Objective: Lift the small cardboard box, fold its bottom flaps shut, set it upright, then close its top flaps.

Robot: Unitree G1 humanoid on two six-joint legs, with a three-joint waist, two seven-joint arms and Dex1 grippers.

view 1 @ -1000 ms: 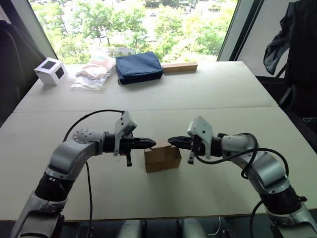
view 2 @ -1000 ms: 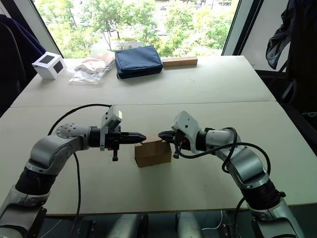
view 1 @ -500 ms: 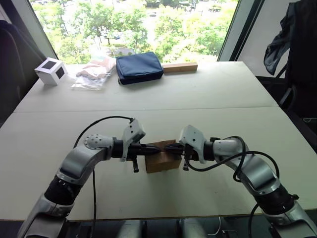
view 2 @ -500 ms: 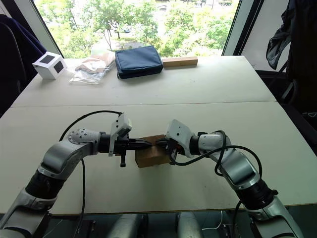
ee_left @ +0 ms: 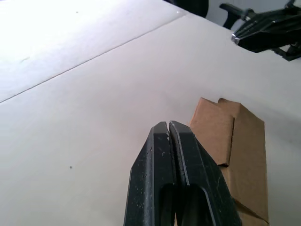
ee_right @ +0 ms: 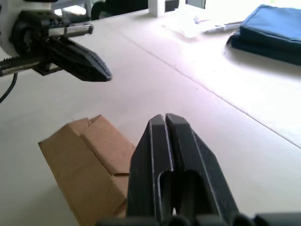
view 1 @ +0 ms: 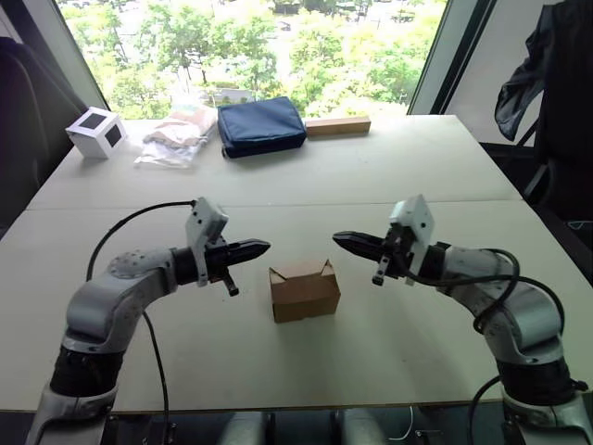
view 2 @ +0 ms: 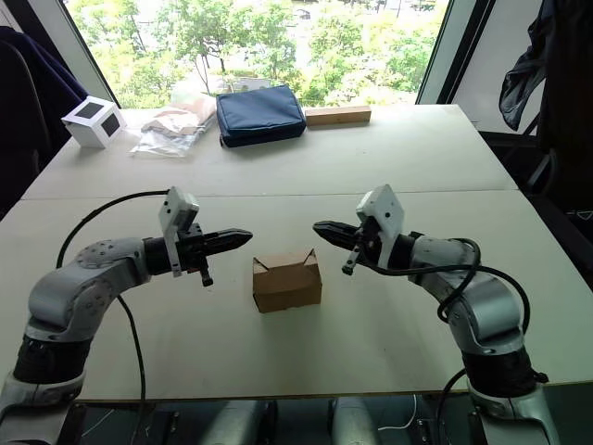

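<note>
The small cardboard box [view 1: 304, 289] stands upright on the table near its front middle, plain brown. Its top flaps [view 1: 302, 272] are folded down across the top, one with a notched, angled edge. The bottom flaps are hidden under the box. My left gripper [view 1: 263, 246] is shut and hovers to the box's left, a little above it and apart from it. My right gripper [view 1: 337, 237] is shut too, hanging to the box's right at about the same height, not touching. In the left wrist view the shut fingers [ee_left: 171, 155] point over the box [ee_left: 235, 146].
Along the far edge lie a white cube with black squares [view 1: 95, 132], a clear plastic bag [view 1: 174, 136], a navy pouch [view 1: 260, 125] and a flat wooden block [view 1: 337, 124]. A seam crosses the table [view 1: 445, 176] behind the grippers.
Both grippers were pressed on the box's top half a second ago. They have since drawn apart, left going left and right going right. The box stays put with its top flaps down.
</note>
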